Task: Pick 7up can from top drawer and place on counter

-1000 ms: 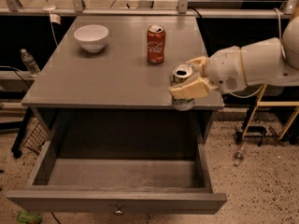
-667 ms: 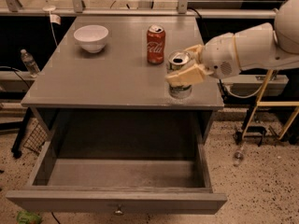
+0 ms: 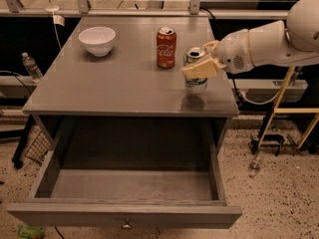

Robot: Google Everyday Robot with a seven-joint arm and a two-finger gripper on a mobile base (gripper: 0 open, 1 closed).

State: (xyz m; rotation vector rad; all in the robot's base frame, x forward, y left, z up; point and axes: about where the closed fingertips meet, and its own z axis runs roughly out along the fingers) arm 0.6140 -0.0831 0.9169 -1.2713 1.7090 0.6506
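The 7up can [image 3: 195,78], silvery with green markings and an open metal top, is upright over the right part of the counter [image 3: 119,83]. Its base is at or just above the surface; I cannot tell if it touches. My gripper [image 3: 203,59] reaches in from the right on a white arm and is shut on the can's upper half, one beige finger [image 3: 199,68] across its front. The top drawer [image 3: 124,215] stands pulled fully open below the counter, its inside bare, with the small knob [image 3: 126,226] on its front panel.
A red Coca-Cola can [image 3: 166,47] stands just left of the 7up can. A white bowl [image 3: 97,40] sits at the counter's back left. A plastic bottle [image 3: 30,66] stands upright at left, and metal stand legs [image 3: 279,128] are at right.
My gripper has carried the 7up can from the counter's front right edge farther back over the counter, closer to the red can. The drawer has not moved.
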